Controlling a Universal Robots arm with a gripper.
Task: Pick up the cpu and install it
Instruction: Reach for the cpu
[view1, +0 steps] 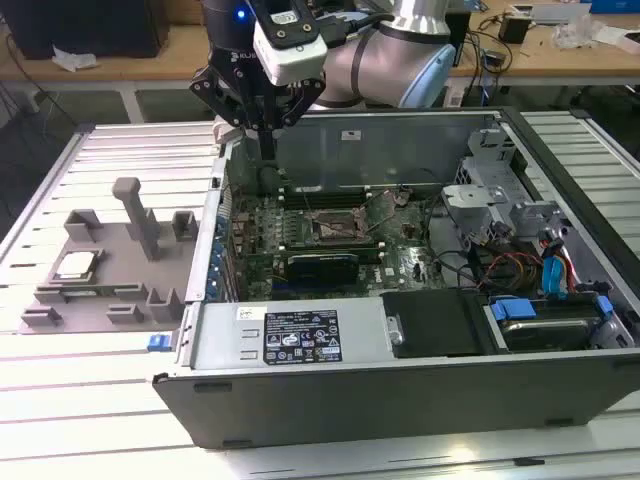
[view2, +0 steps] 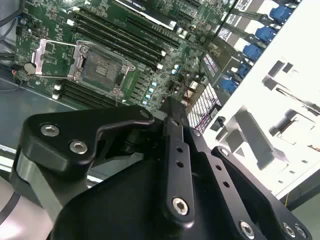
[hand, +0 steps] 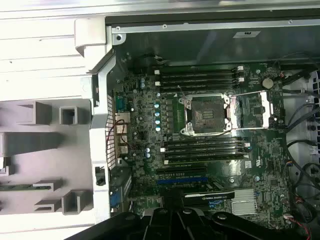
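Your gripper (view1: 268, 148) hangs above the far left corner of the open computer case (view1: 420, 400), fingers pinched together and holding nothing. The cpu (view1: 75, 265) lies flat on the grey fixture (view1: 120, 305) outside the case, well apart from your gripper, nearer and toward the exterior view's left

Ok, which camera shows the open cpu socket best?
The first wrist view: it looks nearly straight down into the open socket. The second wrist view shows it obliquely; the exterior view, from farther off.
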